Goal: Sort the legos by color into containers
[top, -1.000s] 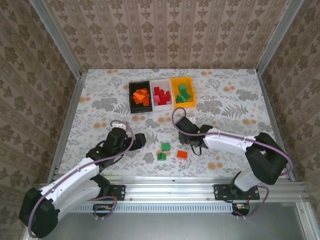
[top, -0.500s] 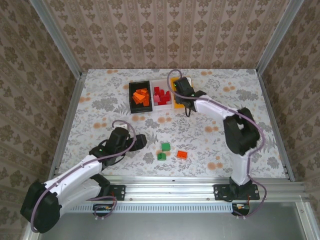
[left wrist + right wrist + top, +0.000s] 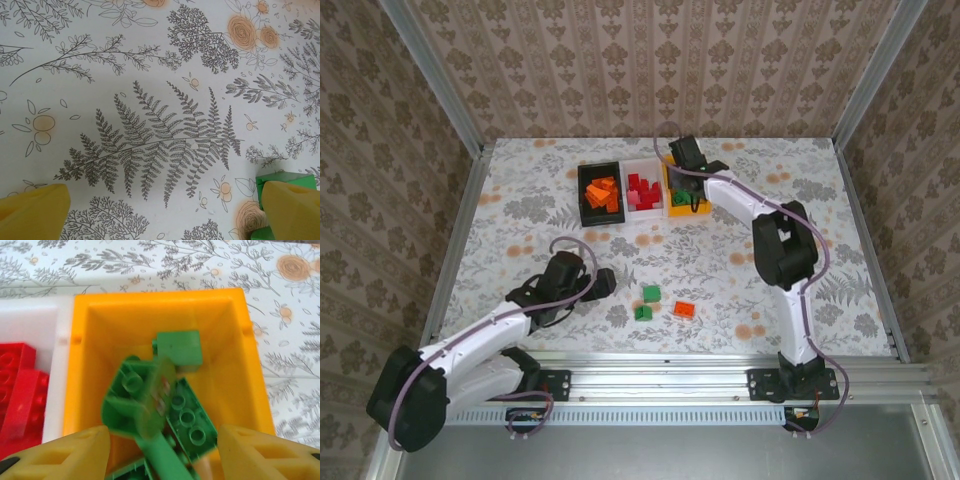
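Right gripper (image 3: 162, 452) is over the yellow bin (image 3: 155, 310). Its fingers are spread wide with both tips at the bin's near end, and nothing is clamped. A blurred green piece (image 3: 152, 397) sits in the gap, clear of both fingers and above the green bricks (image 3: 187, 415) heaped in the bin; can't tell if it rests on the heap. The white bin (image 3: 35, 315) butts against the yellow one on its left and holds red bricks (image 3: 20, 385). From the top, the black bin (image 3: 600, 169) is the left end of that row of three, with orange bricks (image 3: 602, 193) inside. Left gripper (image 3: 162, 215) is low over the table (image 3: 150, 75) at the near left. Its fingers are wide apart and only the fern-print surface lies between them. A green corner (image 3: 282, 179) shows right against the fingertip on the right side of that wrist view. Three unsorted pieces sit near the front middle of the table, just right of the left gripper: a far green brick (image 3: 651, 293), a near green brick (image 3: 643, 313) close beside it, and a loose orange brick (image 3: 684, 309) a little further right.
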Robot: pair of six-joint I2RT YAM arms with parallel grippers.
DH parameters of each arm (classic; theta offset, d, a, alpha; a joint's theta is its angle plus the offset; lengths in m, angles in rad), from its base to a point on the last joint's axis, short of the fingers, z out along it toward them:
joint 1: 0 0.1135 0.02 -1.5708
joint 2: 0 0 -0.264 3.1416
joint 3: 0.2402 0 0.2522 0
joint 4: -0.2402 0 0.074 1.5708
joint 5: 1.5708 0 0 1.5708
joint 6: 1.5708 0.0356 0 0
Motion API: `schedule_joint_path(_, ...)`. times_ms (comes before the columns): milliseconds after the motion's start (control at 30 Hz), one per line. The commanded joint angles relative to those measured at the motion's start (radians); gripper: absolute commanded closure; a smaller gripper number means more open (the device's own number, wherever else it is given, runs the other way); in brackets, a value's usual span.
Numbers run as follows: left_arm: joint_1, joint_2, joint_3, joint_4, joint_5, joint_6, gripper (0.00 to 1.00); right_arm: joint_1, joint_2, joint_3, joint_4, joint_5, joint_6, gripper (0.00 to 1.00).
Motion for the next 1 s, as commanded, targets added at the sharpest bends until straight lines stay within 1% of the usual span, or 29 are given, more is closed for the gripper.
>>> schedule_joint_path(0, 0.001, 0.009, 0.034, 0.012, 0.001, 0.004, 0.00, 0.047, -0.216, -0.151, 0.015, 0.001, 0.020, 0.40)
schedule_joint_path(67, 0.001, -0.003, 0.032, -0.008, -0.034, -0.012, 0.00, 0.107, -0.330, -0.280, 0.011, 0.050, 0.049, 0.39)
schedule_joint_path(167, 0.002, -0.050, 0.014, -0.043, -0.091, -0.044, 0.00, 0.217, -0.484, -0.470, 0.020, 0.067, 0.140, 0.32)
schedule_joint_path(233, 0.008, -0.093, -0.010, -0.065, -0.135, -0.072, 0.00, 0.286, -0.544, -0.571, 0.023, 0.039, 0.230, 0.30)
schedule_joint_path(300, 0.022, -0.138, -0.036, -0.087, -0.160, -0.101, 0.00, 0.354, -0.568, -0.638, 0.022, 0.015, 0.306, 0.28)
schedule_joint_path(433, 0.049, -0.216, -0.087, -0.103, -0.153, -0.135, 0.00, 0.473, -0.544, -0.679, -0.012, 0.001, 0.404, 0.24)
schedule_joint_path(567, 0.058, -0.266, -0.107, -0.136, -0.141, -0.156, 0.00, 0.543, -0.468, -0.660, -0.051, 0.025, 0.466, 0.21)
schedule_joint_path(767, 0.059, -0.327, -0.136, -0.158, -0.128, -0.173, 0.00, 0.593, -0.353, -0.619, -0.077, 0.020, 0.549, 0.20)
schedule_joint_path(967, 0.062, -0.353, -0.135, -0.181, -0.129, -0.171, 0.00, 0.608, -0.309, -0.610, -0.084, 0.033, 0.587, 0.23)
